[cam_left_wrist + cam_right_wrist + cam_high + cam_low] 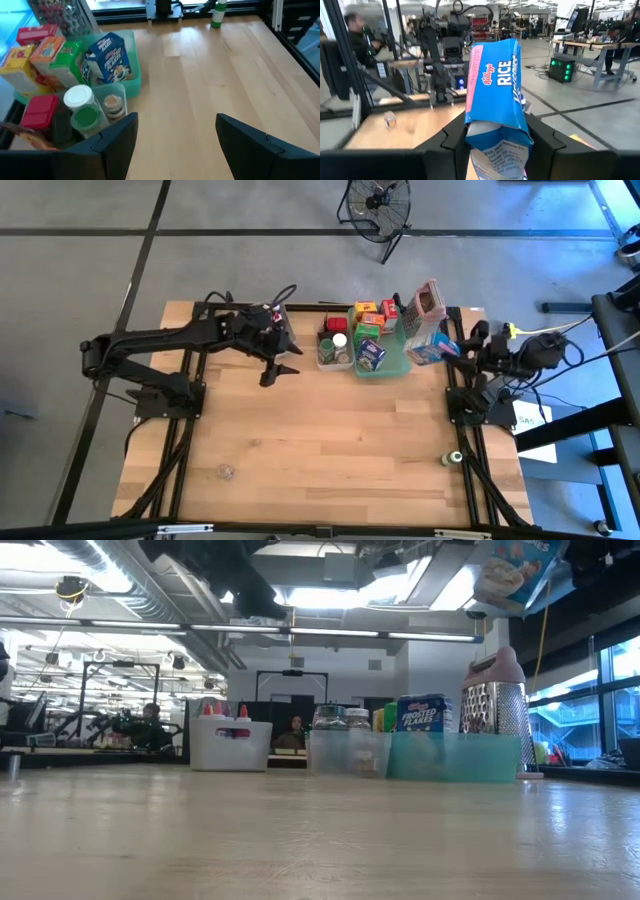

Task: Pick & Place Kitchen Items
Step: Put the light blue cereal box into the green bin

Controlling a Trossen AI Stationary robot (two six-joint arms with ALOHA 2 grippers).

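the right gripper [495, 137] is clamped on a blue rice cereal packet [496, 85], holding it up off the table just beside the teal tray [385, 370] at the table's far right. in the low view the packet [515, 575] hangs high above the tray [455, 758]. the left gripper [175, 142] hovers over bare wood just beside the clear bin [335, 363], its fingers spread apart and empty. the tray holds a frosted flakes box [111, 55], a green box [67, 62], an orange box [47, 50], a yellow box [17, 62] and a red box [35, 34]. the bin holds a white-capped jar [79, 96], a green-capped jar [86, 117] and a red-lidded container [40, 111]. a small green bottle [452, 458] stands alone near the right edge.
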